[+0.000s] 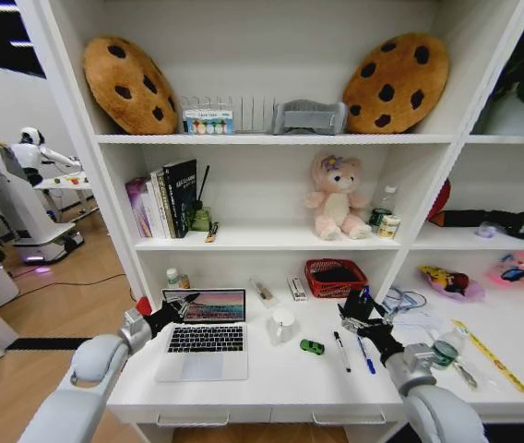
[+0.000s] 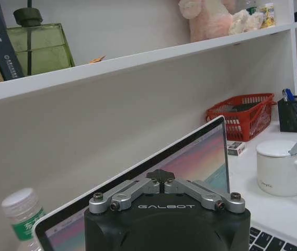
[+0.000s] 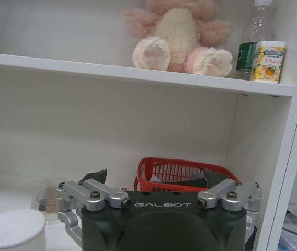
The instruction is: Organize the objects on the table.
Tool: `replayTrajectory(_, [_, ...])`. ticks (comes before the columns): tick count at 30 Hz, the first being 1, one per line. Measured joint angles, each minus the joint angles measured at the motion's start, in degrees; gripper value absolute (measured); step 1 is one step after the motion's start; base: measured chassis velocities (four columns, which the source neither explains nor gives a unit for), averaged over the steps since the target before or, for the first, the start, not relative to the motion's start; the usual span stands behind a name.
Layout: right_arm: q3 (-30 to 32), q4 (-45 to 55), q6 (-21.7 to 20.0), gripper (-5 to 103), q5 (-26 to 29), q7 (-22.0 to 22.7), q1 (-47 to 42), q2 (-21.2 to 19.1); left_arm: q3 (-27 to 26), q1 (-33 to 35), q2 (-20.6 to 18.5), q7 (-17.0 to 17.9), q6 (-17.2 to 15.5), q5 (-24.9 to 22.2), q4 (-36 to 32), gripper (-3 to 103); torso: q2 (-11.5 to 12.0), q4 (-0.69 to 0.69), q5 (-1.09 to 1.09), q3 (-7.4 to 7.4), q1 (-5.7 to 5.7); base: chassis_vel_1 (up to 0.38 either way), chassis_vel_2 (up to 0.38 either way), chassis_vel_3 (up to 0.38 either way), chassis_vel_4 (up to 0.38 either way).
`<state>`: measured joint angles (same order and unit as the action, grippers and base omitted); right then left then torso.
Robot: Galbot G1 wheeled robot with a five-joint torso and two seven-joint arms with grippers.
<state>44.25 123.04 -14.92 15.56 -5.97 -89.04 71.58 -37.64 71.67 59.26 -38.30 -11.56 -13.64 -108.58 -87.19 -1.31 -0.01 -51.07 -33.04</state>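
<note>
The left gripper (image 1: pixel 181 305), fingers pressed together and holding nothing, hovers at the upper left corner of the silver laptop's (image 1: pixel 205 334) open screen. The right gripper (image 1: pixel 358 307), fingers spread wide and empty, hangs just in front of the red basket (image 1: pixel 336 276). Two pens (image 1: pixel 353 352) lie just below it; the green toy car (image 1: pixel 312 347) and white cup (image 1: pixel 282 325) sit between the grippers on the white desk (image 1: pixel 280 378).

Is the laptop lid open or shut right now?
Open. The laptop shows its keyboard, its lit screen stands upright, and the left gripper sits at the screen's upper left corner.
</note>
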Motion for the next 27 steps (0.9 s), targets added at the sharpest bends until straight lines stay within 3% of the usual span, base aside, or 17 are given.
replayTrajectory(4, [-0.3,-0.4,0.1,100,-0.3,-0.2,0.2,0.2,-1.3,1.0,-0.2,0.1,0.1,-0.3,-0.4,0,0.0,0.0,0.01,0.0,0.0,0.0,0.0,0.0,0.0])
replayTrajectory(7, [-0.5,-0.8,0.3,100,-0.4,-0.5,0.2,0.2,-1.4,0.2,0.4,2.1,0.1,-1.0,-0.3,0,0.0,0.0,0.01,0.0,0.0,0.0,0.0,0.0,0.0])
replayTrajectory(13, [0.2,-1.4,0.6,100,0.0,-0.7,0.3,-0.4,2.9,-5.0,2.3,5.8,-1.1,-1.4,1.5,0,0.0,-0.01,0.02,0.0,0.0,0.0,0.0,0.0,0.0])
replayTrajectory(19, [1.0,-2.1,1.5,100,0.1,-0.7,0.5,-0.5,7.4,-9.7,3.4,6.2,-1.7,-0.4,5.0,0,0.0,-0.02,0.01,0.0,-0.01,0.0,0.0,0.0,0.0])
replayTrajectory(27, [1.4,-2.3,1.8,100,0.0,-1.4,0.3,-0.1,8.5,-11.1,3.3,5.8,-1.7,-0.1,6.8,0,0.0,-0.01,0.01,0.0,0.0,0.0,0.0,0.0,0.0])
